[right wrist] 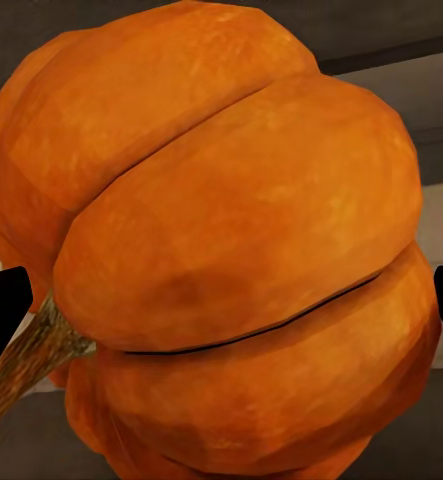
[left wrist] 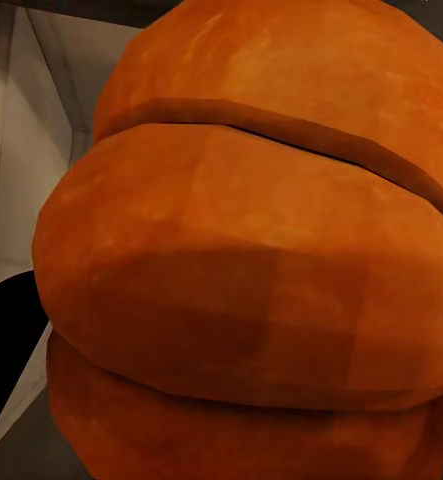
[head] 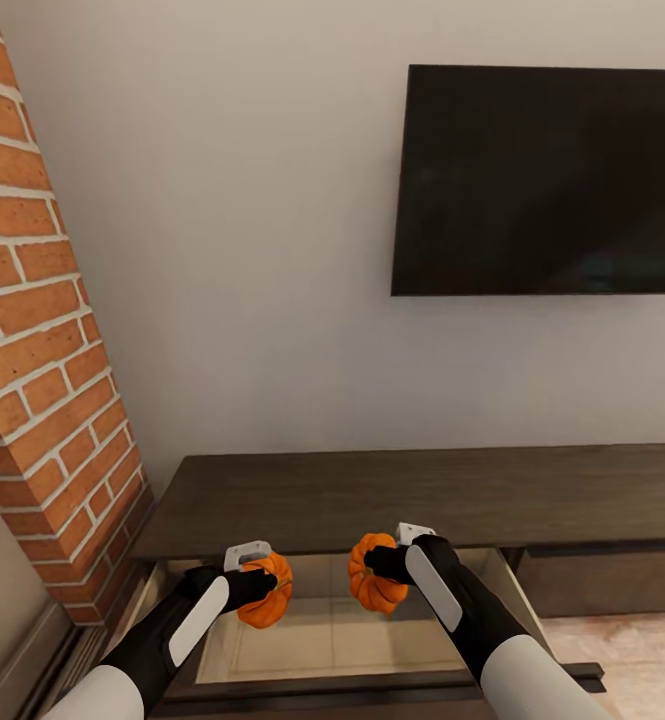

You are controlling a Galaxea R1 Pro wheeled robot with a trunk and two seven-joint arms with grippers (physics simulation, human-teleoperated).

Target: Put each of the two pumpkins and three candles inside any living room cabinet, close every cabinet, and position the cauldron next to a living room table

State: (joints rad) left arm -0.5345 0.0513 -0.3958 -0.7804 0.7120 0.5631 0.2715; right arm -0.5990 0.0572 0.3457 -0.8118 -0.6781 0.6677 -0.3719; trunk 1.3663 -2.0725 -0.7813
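Observation:
Two orange ribbed pumpkins hang side by side over the open drawer (head: 342,640) of the long dark brown cabinet (head: 422,495). My left gripper (head: 262,588) is shut on the left pumpkin (head: 272,606), whose ribs loom close in the left wrist view (left wrist: 251,260). My right gripper (head: 380,566) is shut on the right pumpkin (head: 372,596). In the right wrist view that pumpkin (right wrist: 231,260) sits between the two black fingertips (right wrist: 1,310), its brown stem pointing off to one side. The drawer's pale beige inside lies directly below both pumpkins.
A red brick column (head: 42,380) stands close on the left, beside the cabinet's end. A large black TV (head: 542,180) hangs on the white wall above the cabinet. Shut drawer fronts (head: 602,580) continue to the right, with light wood floor (head: 632,660) below.

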